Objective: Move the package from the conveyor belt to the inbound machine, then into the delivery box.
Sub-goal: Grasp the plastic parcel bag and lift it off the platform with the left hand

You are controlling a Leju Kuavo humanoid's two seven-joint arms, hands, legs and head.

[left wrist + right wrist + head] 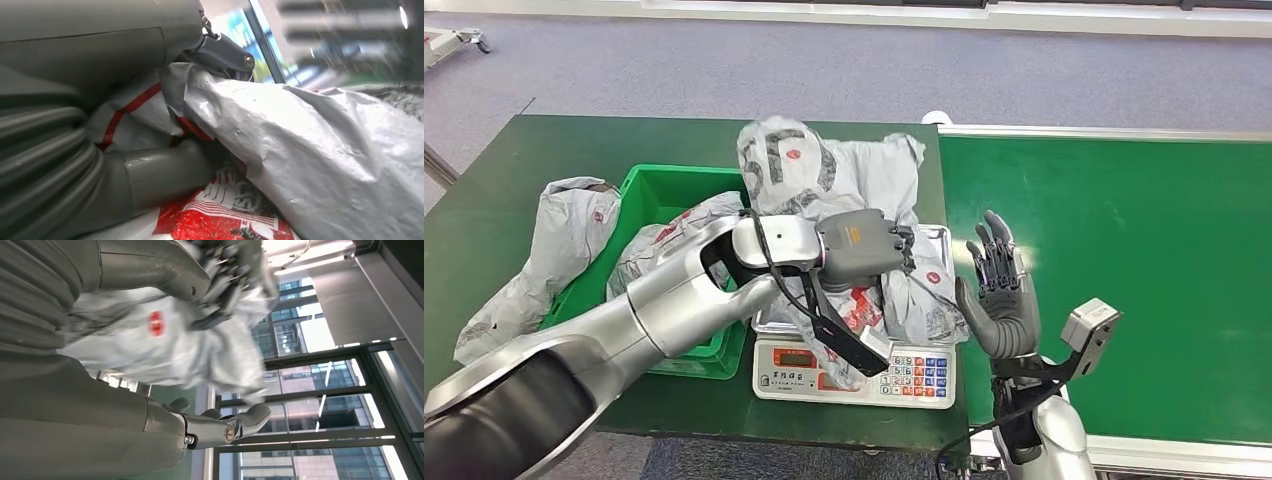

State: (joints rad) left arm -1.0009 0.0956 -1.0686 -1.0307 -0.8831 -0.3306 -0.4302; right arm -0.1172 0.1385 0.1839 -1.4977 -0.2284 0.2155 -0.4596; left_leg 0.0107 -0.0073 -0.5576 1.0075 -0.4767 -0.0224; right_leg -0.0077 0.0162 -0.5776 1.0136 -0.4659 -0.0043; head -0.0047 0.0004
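Observation:
A crumpled grey package (824, 175) with red marks is held up over the steel pan of the inbound machine (854, 378), a scale with a keypad. My left hand (864, 245) reaches across and grips the package from above. In the left wrist view the thumb (165, 175) digs into the grey folds of the package (325, 150). My right hand (999, 295) stands upright just right of the scale, fingers spread and holding nothing. In the right wrist view the package (165, 340) is blurred beyond the right hand (100, 430).
The green delivery box (659, 195) sits left of the scale with another grey package (669, 235) in it. A third package (564, 235) lies on the table left of the box. The green conveyor belt (1124, 250) runs along the right.

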